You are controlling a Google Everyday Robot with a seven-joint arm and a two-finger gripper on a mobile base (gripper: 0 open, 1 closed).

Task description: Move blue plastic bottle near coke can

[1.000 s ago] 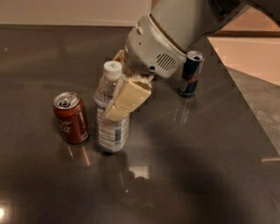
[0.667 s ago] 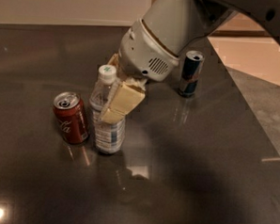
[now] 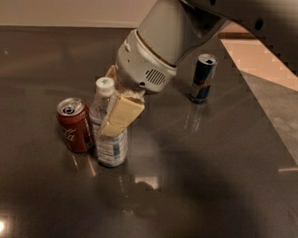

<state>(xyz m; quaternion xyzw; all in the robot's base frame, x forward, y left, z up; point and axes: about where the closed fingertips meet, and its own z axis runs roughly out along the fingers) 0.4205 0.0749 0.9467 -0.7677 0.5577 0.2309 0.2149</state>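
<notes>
The gripper (image 3: 110, 118) is opening at the blue plastic bottle (image 3: 110, 148), which stands just right of the coke can (image 3: 74, 125). The far finger is mostly hidden behind it.

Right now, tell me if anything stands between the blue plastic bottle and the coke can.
Nothing visible. The blue plastic bottle, with the gripper opening at it, stands right beside the coke can; the dark blue can is well clear.

A blue can (image 3: 203, 78) stands on the dark table (image 3: 220, 190), well apart from the gripper (image 3: 112, 108) at the bottle (image 3: 111, 148).
</notes>
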